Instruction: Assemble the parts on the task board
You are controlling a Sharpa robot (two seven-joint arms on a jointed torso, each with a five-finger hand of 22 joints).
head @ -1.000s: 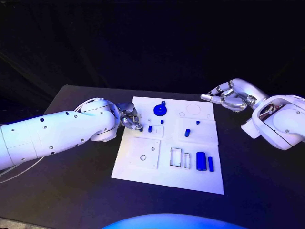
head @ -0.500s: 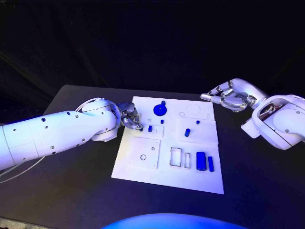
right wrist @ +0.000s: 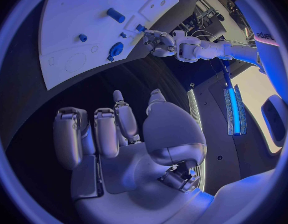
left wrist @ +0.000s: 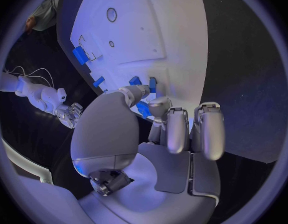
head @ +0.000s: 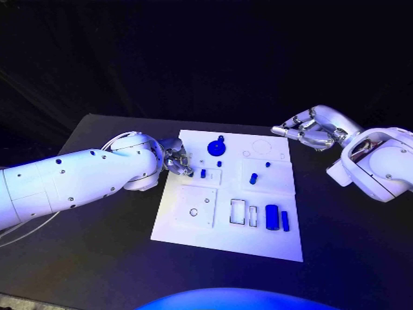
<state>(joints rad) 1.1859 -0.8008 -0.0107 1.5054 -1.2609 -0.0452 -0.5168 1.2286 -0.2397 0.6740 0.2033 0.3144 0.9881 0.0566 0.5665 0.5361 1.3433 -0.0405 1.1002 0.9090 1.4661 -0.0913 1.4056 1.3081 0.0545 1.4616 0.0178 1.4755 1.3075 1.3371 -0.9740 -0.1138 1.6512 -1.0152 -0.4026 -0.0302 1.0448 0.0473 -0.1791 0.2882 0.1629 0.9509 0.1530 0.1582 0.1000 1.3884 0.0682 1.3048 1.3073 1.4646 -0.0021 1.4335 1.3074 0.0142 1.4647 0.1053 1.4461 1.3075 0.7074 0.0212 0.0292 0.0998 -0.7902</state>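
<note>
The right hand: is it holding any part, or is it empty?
Empty. The right hand hovers off the task board, over the black table, fingers loosely curled, nothing between them.

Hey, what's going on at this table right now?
A two-armed robot is working on a white task board that carries small blue parts. Its left hand is at the board's left edge, fingertips down by a small blue part; whether it grips that part is hard to tell. The right hand hovers off the board's far right corner, holding nothing. Other parts, including a round blue piece and two blue bars, lie on the board.
</note>
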